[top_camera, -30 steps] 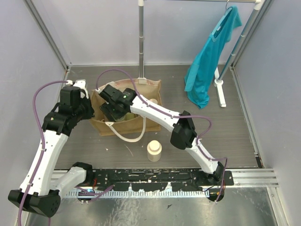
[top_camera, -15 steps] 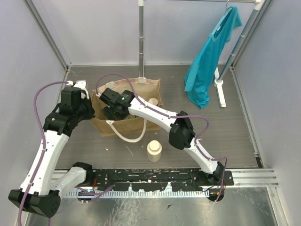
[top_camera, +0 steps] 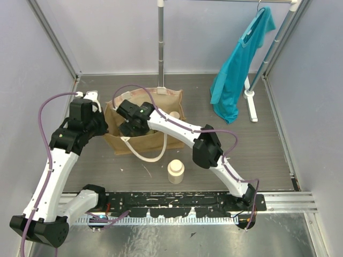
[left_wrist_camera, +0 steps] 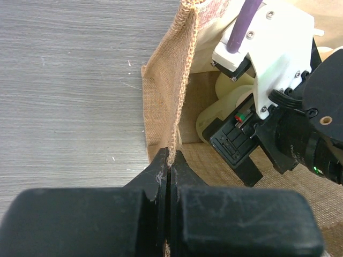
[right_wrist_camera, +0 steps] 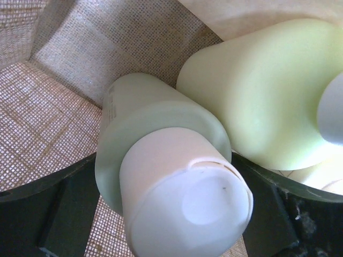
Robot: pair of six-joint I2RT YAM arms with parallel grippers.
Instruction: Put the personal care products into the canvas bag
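The tan canvas bag (top_camera: 140,143) stands open left of centre. My left gripper (top_camera: 105,124) is shut on its left rim; in the left wrist view the gripper (left_wrist_camera: 169,161) pinches the burlap edge (left_wrist_camera: 167,91). My right gripper (top_camera: 132,127) is down inside the bag. In the right wrist view this gripper (right_wrist_camera: 166,182) has its jaws against both sides of a pale green bottle (right_wrist_camera: 155,120) with a cream cap (right_wrist_camera: 185,201). A larger yellow-green bottle (right_wrist_camera: 268,91) lies beside it. A cream bottle (top_camera: 176,171) stands on the table in front of the bag. Another cream-capped bottle (top_camera: 174,115) is at the bag's right side.
A teal shirt (top_camera: 236,64) hangs from a rack at the back right, with the rack's white foot (top_camera: 250,104) on the table. A metal pole (top_camera: 160,48) rises behind the bag. The bag's white rope handle (top_camera: 147,156) droops over its front.
My right gripper has stayed inside the bag and shifted slightly right. The left gripper has kept its hold on the rim.
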